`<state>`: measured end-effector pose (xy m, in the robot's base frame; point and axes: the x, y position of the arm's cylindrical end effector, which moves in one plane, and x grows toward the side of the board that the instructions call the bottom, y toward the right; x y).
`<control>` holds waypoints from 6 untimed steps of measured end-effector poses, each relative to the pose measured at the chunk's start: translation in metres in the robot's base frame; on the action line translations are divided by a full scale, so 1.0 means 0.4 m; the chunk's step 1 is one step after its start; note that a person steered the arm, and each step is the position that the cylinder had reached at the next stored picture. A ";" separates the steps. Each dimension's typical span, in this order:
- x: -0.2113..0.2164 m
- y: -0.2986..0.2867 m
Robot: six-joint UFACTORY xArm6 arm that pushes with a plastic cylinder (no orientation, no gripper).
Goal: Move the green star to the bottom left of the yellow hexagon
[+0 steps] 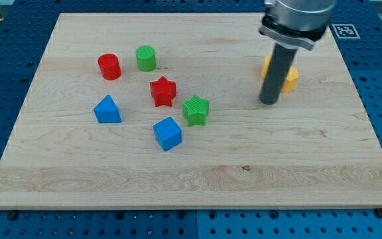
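The green star [196, 109] lies near the middle of the wooden board [297, 166]. The yellow hexagon [289, 78] sits at the view's upper right, partly hidden behind my dark rod. My tip [268, 103] rests on the board just below and left of the yellow hexagon, well to the right of the green star and apart from it.
A red star [163, 91] lies just up-left of the green star, and a blue cube [168, 133] just down-left of it. A blue triangle block [107, 109], a red cylinder [109, 66] and a green cylinder [146, 58] stand further left.
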<state>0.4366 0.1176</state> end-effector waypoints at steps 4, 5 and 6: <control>0.000 -0.337; 0.024 -0.397; 0.099 -0.418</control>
<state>0.4764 -0.0496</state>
